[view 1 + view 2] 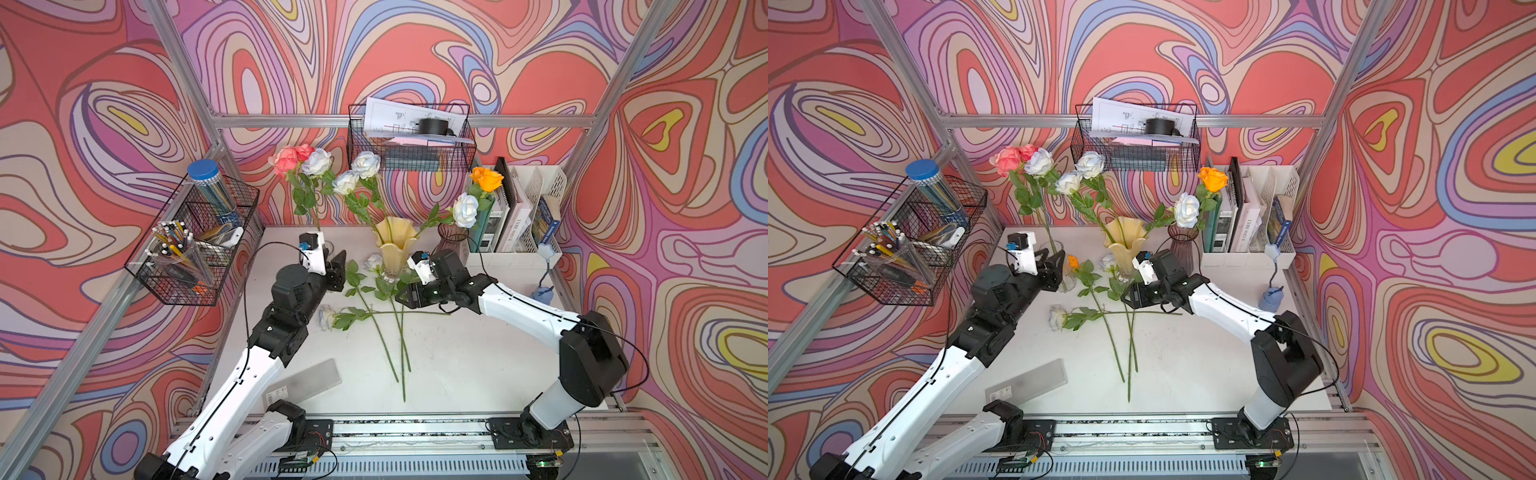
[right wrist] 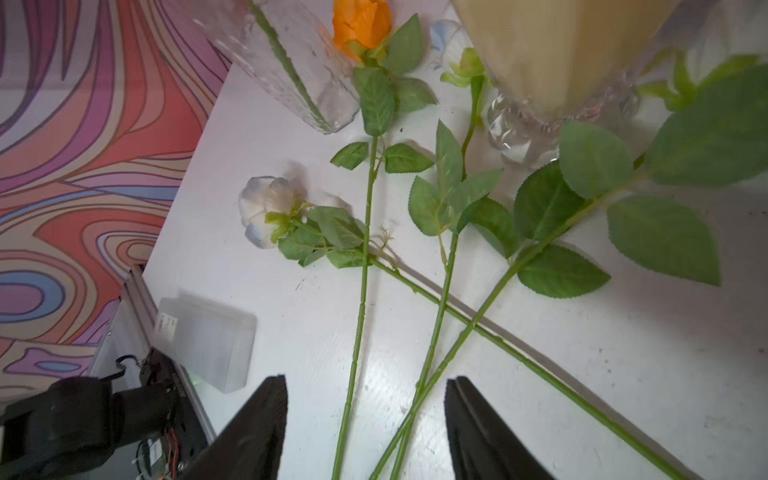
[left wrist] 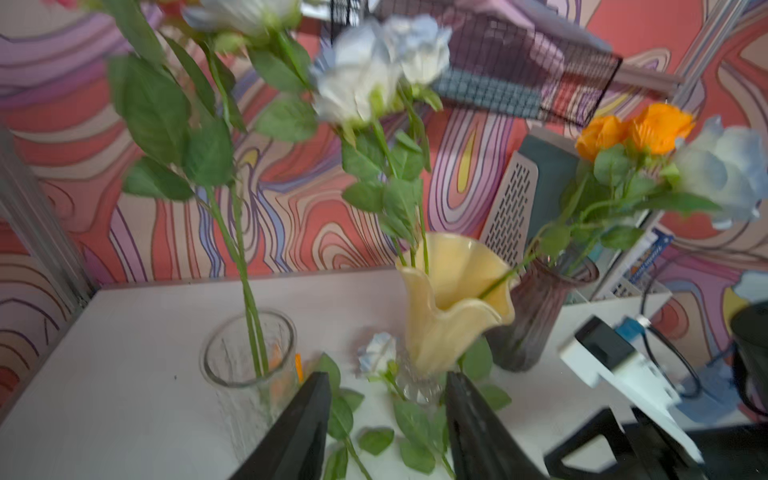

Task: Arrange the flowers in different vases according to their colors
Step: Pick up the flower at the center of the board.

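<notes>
1. The clear glass vase (image 3: 249, 353) stands on the white surface (image 1: 457, 365) on the left arm's side. It holds the pink roses (image 1: 291, 160) and, it seems, one white rose (image 1: 318, 162).
2. The yellow wavy-rimmed vase (image 1: 395, 249) in the middle holds white roses (image 1: 365, 164). The smoky purple vase (image 1: 453, 239) beside the file rack holds the orange roses (image 1: 486, 178). So each vase looks claimed mostly by one colour.
3. Four stems lie crossed on the surface in front of the yellow vase, not yet sorted.
   - An orange rose (image 2: 361, 25) lies with its head by the clear vase's foot.
   - A white rose (image 2: 266, 208) lies sideways.
   - Another white head (image 1: 1108, 262) is tucked by the yellow vase's base.
   - The fourth stem's head is hidden.
4. The left jaws stand partly open and empty, just beside the clear vase and pointed toward the vases.
5. The right jaws are also partly open and hold nothing. They sit low over the crossed stems, which run between them in the wrist view, probably lined up for a pick.
6. Because the stems overlap, lifting one may drag its neighbours.
</notes>
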